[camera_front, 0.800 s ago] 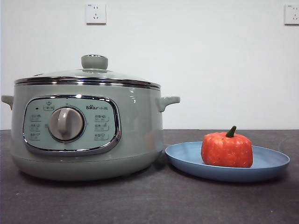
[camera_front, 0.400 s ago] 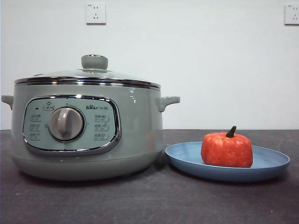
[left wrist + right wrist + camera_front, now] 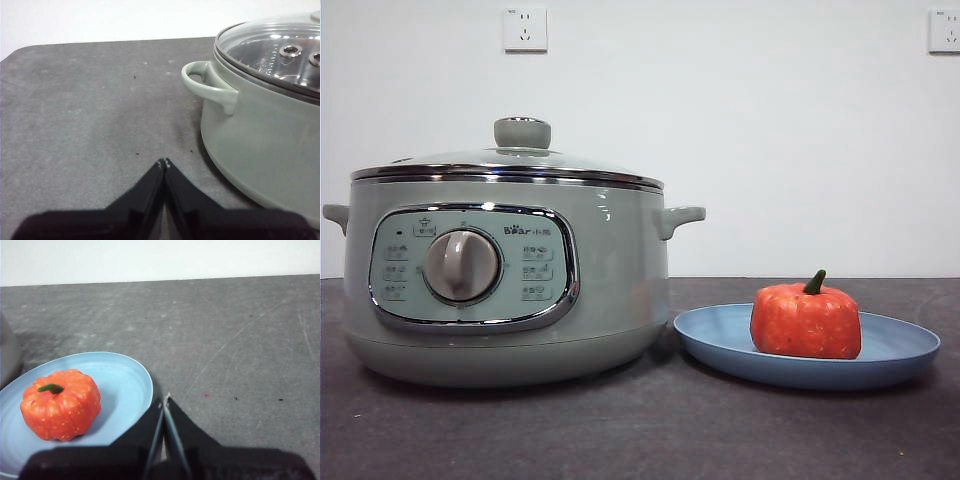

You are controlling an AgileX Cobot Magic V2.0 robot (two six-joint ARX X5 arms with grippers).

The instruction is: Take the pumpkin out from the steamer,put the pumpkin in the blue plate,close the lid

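Front view: the lid (image 3: 510,160) sits closed on the steamer (image 3: 505,285); the pumpkin (image 3: 806,318) rests upright in the blue plate (image 3: 720,345) beside it.

Left wrist view: the left gripper (image 3: 164,162), jaws pressed together and empty, hangs near the steamer's side handle (image 3: 207,87).

Right wrist view: the right gripper (image 3: 165,400), jaws together and empty, hovers just beside the plate's rim, with the pumpkin close by.

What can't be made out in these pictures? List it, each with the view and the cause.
- Inside of the steamer: the front view shows only its wall; in the left wrist view the lid reflects light and runs off the edge.
- Panel labels around the dial: too small to read.
- Near side of the blue plate: partly hidden by the right gripper in the right wrist view only.
- Far side of the pumpkin: faces away in both views.
- Left gripper: seen only in its own wrist view.
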